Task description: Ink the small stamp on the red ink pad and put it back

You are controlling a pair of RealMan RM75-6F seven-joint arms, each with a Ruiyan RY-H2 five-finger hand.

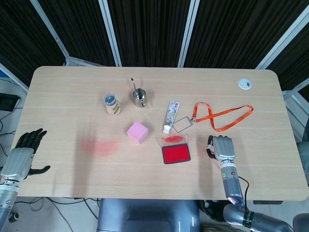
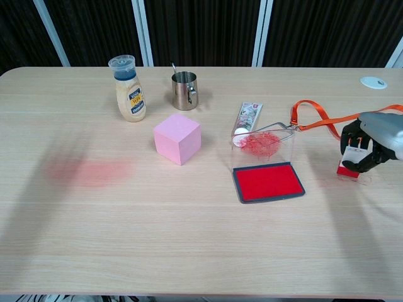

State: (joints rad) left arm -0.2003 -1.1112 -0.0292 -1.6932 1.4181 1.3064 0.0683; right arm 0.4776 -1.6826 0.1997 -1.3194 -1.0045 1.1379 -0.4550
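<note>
The red ink pad (image 1: pixel 175 153) (image 2: pixel 269 182) lies open right of the table's middle, its clear lid (image 2: pixel 263 146) standing up behind it. Right of the pad is the small stamp (image 2: pixel 347 170), its red base just off the table. My right hand (image 1: pixel 222 147) (image 2: pixel 368 148) grips the stamp from the side, and its dark fingers (image 2: pixel 354 146) wrap over the white top. In the head view the hand hides the stamp. My left hand (image 1: pixel 21 155) hangs open off the table's left edge, holding nothing.
A pink cube (image 2: pixel 177 138) sits left of the pad. Behind it are a sauce bottle (image 2: pixel 128 88) and a metal cup (image 2: pixel 184 90). A tube (image 2: pixel 247 119) and an orange lanyard (image 2: pixel 327 119) lie behind the pad. A red smear (image 2: pixel 88 171) marks the table at left.
</note>
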